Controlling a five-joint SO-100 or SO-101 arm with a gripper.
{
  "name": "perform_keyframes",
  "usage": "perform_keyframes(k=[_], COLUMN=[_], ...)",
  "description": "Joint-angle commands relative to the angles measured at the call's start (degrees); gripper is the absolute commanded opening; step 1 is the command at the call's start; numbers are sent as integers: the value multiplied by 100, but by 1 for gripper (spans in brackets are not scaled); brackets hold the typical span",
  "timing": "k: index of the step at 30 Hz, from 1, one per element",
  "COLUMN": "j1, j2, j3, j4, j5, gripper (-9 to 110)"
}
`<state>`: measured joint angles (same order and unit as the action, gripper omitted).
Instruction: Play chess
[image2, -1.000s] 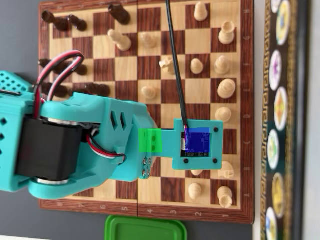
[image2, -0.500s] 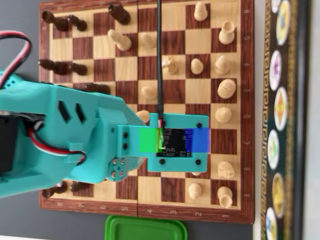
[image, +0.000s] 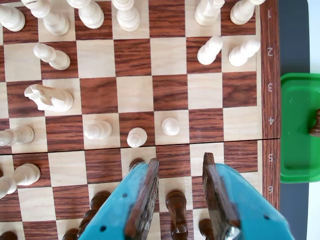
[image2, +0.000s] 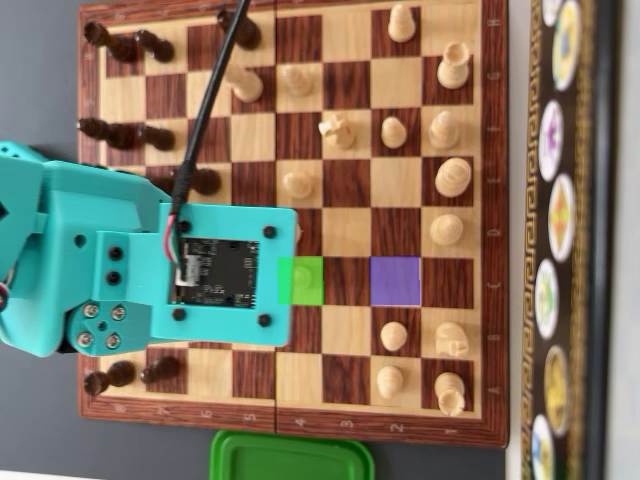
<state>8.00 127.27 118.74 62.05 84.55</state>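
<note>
The teal claw (image: 180, 172) hangs wide open, holding nothing, above the wooden chessboard (image: 170, 90), with a small white wooden pawn (image: 170, 126) standing just ahead of its fingertips.

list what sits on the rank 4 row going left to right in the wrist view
white pawn at the left edge → white pawn → white pawn → white pawn → green tray off the board
</note>
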Motion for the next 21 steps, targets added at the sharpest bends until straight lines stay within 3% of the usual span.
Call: perform_keyframes(k=[1,21], j1=[0,-281], j2=[624,3393], j3=[264,2953], j4=[-343,-3542], j5=[44,53], gripper=[14,14])
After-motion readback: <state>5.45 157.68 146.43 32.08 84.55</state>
